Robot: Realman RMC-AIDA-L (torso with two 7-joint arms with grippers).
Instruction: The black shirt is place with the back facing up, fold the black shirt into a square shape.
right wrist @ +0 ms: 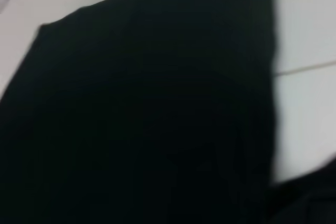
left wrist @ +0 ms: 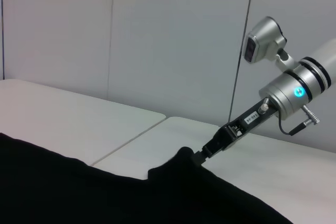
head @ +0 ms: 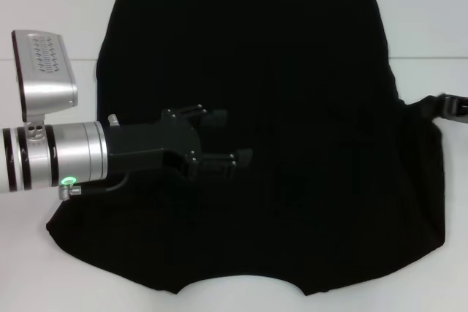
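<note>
The large soft black fabric shirt fills the frame's centre on the white table. The left gripper hovers over it mid-left, fingers spread and empty. The right gripper, at the shirt's right edge, seems pinched on cloth; limp and light, it is best taken at edges.

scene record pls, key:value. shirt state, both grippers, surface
shirt: the black shirt spread on the table, plain side up, no lettering visible
left gripper: left gripper over the shirt's left-middle, fingers apart, nothing between them
right gripper: right gripper at the shirt's right edge, where the fabric is bunched up into a small peak; grip itself hidden
surface: white table, seam line across it
fold progress: partly folded at most; not yet a square
</note>
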